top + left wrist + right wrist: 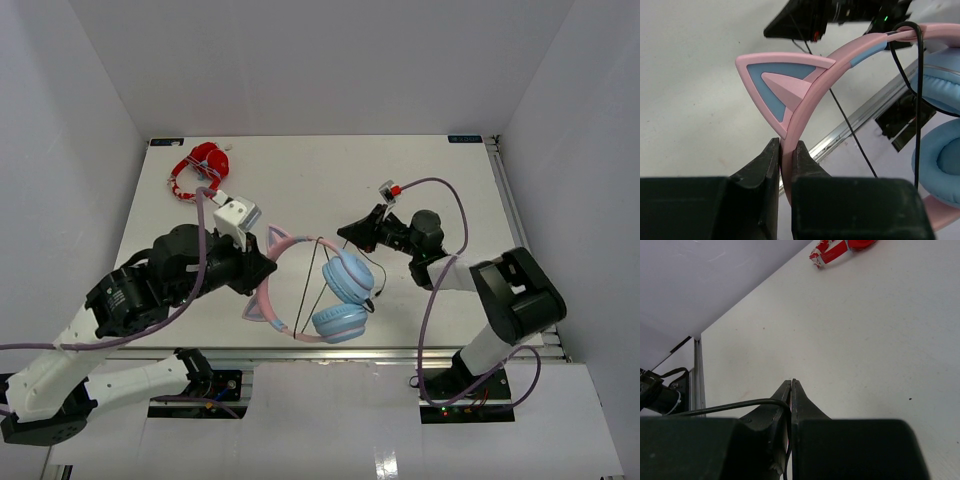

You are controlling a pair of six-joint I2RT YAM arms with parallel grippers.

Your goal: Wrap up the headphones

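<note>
The headphones (347, 277), with a pink cat-ear headband and light blue ear cups, are held up over the near middle of the table. My left gripper (262, 272) is shut on the headband (840, 60) just below one cat ear (780, 85). The thin black cable (917, 100) loops over the headband beside the ear cups (940, 165). Part of it stretches up to my right gripper (345, 232), which hovers behind the headphones. In the right wrist view that gripper (791, 382) is shut on the cable (730, 405), which curves in from the left between the fingers.
Red-and-white headphones (203, 168) lie at the table's far left corner, also seen in the right wrist view (837, 249). White walls enclose the table on three sides. The metal front rail (400, 350) runs just below the hanging ear cups.
</note>
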